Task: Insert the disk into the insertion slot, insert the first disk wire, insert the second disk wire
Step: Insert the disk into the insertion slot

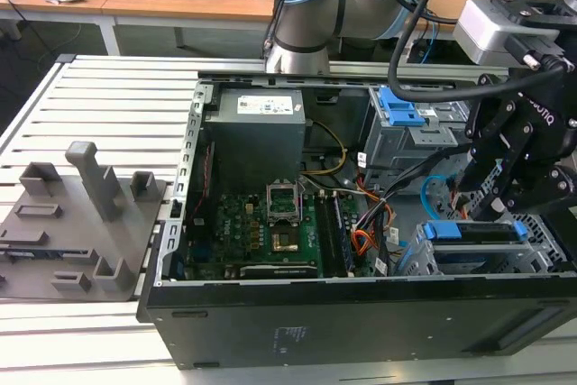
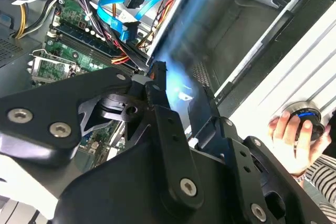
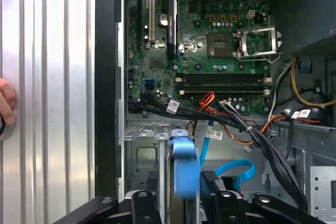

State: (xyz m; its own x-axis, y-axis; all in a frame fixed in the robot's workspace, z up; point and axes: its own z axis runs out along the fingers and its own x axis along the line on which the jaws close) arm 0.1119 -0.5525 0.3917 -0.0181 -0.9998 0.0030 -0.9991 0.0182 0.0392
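Observation:
My gripper [image 1: 501,206] hangs over the near right corner of the open computer case, part open around the disk [image 1: 473,231]. The disk's bright blue bracket [image 3: 181,167] stands edge-on between the black fingers [image 3: 143,203]. It sits at the top of the insertion slot [image 1: 541,254], a low silver perforated cage. In the second wrist view the disk is a blue blur [image 2: 176,72] beside the gripper. The second disk wire [image 3: 234,169], thin and light blue, loops loose close by. The first disk wire [image 3: 209,101], an orange and red bundle, lies along the motherboard's edge.
A taller grey cage with blue latches [image 1: 401,119] stands behind the slot. Black cable bundles [image 3: 262,145] cross the case beside the disk. A grey fixture block [image 1: 81,214] lies on the slatted table at the exterior view's left. A person's hand [image 2: 291,135] rests on a round knob outside the case.

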